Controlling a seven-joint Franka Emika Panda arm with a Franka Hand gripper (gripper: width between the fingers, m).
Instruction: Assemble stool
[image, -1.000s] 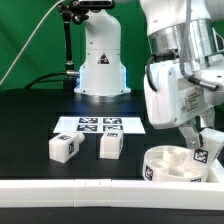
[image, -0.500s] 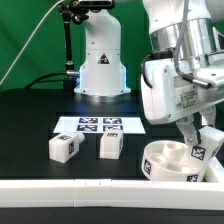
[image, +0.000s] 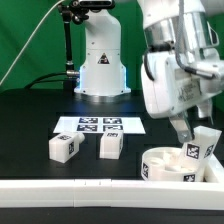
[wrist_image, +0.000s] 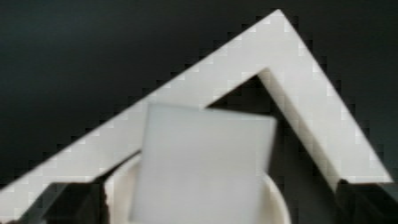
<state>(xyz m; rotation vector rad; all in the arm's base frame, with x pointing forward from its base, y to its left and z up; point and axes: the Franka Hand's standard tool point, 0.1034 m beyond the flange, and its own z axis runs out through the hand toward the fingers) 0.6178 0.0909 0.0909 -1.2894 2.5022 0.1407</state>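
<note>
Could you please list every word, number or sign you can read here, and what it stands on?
No words or numbers are legible.
Square tags, no text: marker board, loose leg, second loose leg, seat, third leg in the seat.
Label on the hand's body: too blurred.
Marks on the white base behind: too blurred.

no legible text or numbers — only black-and-white square tags (image: 100, 124) on legs (image: 64, 149), seat (image: 160, 166), marker board (image: 64, 126)

We see the marker board (image: 98, 124) lying flat on the black worktop (image: 30, 120), a long white rail (image: 70, 187) along the near edge, and a green backdrop (image: 25, 40) behind.
</note>
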